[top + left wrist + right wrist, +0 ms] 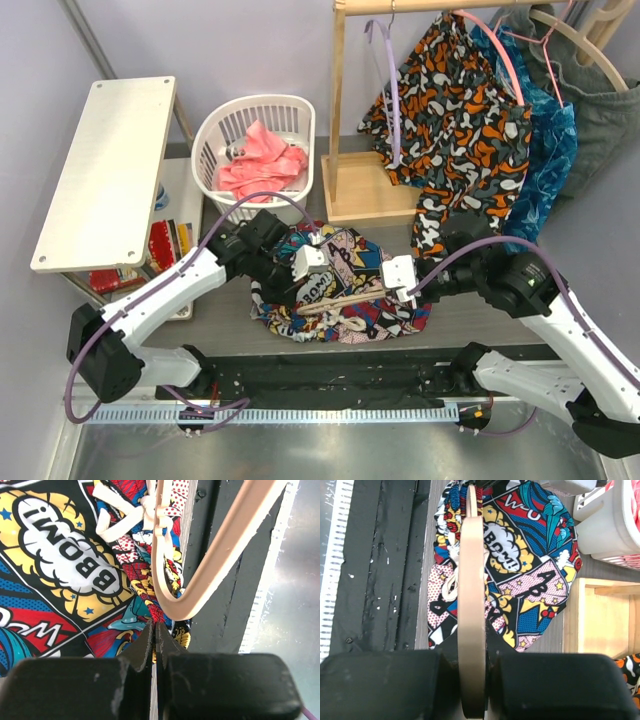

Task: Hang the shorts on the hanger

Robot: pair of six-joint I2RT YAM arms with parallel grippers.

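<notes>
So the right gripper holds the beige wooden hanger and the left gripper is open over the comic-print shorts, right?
No, the left gripper is shut, pinching the comic-print fabric shorts, as the left wrist view shows. The right gripper does hold the light beige wooden hanger.

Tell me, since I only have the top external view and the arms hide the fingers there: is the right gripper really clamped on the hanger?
Observer: Yes. The right wrist view shows the right gripper shut on the hanger, its wooden arm edge-on between the fingers.
Operator: And the left?
Observer: The left gripper pinches a fold of the shorts, beside the hanger's curved end.
Operator: The drawstring?
Observer: The drawstring lies loose on the shorts next to the hanger, not in the fingers.
</notes>
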